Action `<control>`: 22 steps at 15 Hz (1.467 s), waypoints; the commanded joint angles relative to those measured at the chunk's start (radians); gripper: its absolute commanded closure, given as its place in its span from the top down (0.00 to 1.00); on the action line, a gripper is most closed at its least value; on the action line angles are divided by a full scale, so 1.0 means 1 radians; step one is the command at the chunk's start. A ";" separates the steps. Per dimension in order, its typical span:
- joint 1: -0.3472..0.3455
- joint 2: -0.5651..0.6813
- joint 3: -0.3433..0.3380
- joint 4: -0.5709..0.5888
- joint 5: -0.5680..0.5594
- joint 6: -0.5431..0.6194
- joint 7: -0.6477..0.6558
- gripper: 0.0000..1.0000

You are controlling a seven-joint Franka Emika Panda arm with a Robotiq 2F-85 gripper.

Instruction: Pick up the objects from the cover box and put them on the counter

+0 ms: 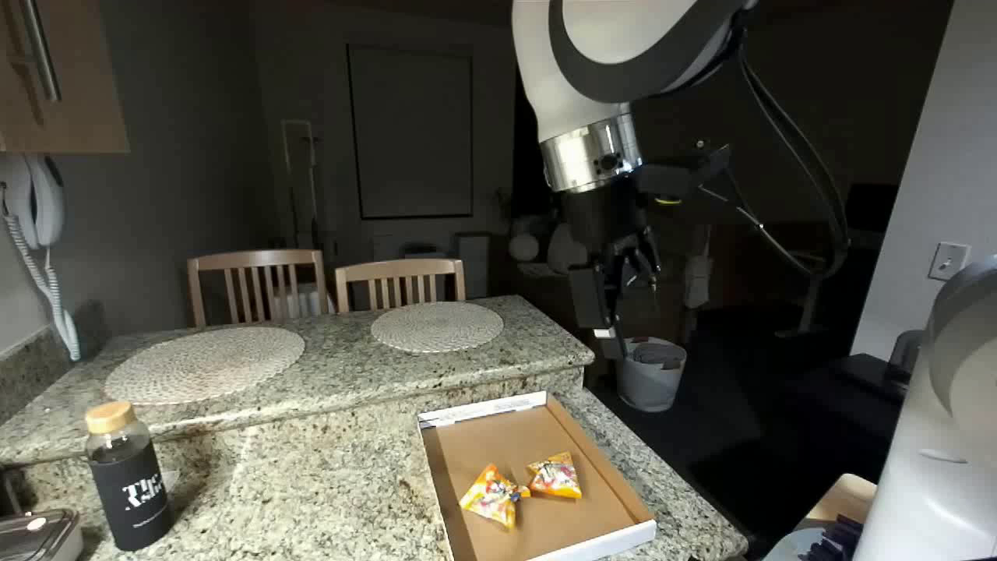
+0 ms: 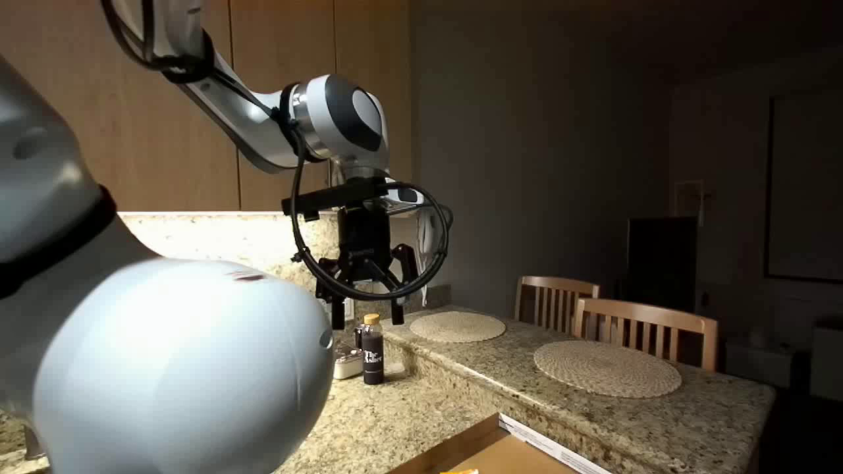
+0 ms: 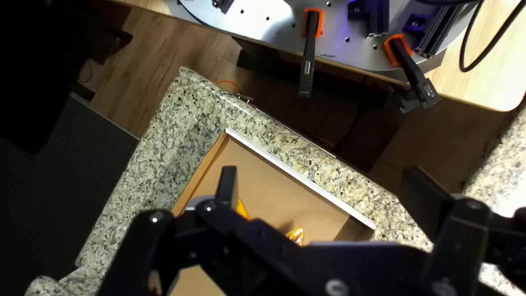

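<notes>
gripper (image 2: 367,317) up in the air, well above the worktop (image 1: 335,522); fingers (image 2: 338,313) spread wide, gap also plain in the wrist view, holding nothing. in the box lid (image 1: 498,436): orange-yellow wedge (image 1: 492,499) and second wedge (image 1: 555,474), both on its brown floor, just beside each other, can't tell if touching. in the wrist view the gripper hides most of both. box lid lies flat by the worktop corner, one side along the right edge as seen in an exterior view, far end just beside the raised ledge (image 1: 339,351) at the back edge; strip of granite shows between lid and both edges at that corner. black-sleeved bottle (image 1: 132,491), wooden cap, stands upright toward the left end, small container (image 1: 43,538) beside it, partly cut off. on the ledge: round placemat (image 1: 206,365) left, another placemat (image 1: 438,327) nearer its right corner.
</notes>
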 commanded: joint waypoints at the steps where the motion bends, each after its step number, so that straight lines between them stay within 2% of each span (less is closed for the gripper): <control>1: 0.014 0.002 -0.013 0.002 -0.007 -0.003 0.008 1.00; 10: 0.014 0.002 -0.013 0.002 -0.007 -0.003 0.008 1.00; 15: -0.018 0.027 -0.056 -0.066 0.119 0.245 0.113 1.00; 19: -0.065 0.133 -0.043 -0.090 0.162 0.446 0.256 1.00; 21: -0.077 0.177 -0.049 -0.078 0.152 0.427 0.296 1.00; 22: -0.060 0.131 -0.056 -0.087 0.136 0.412 0.252 1.00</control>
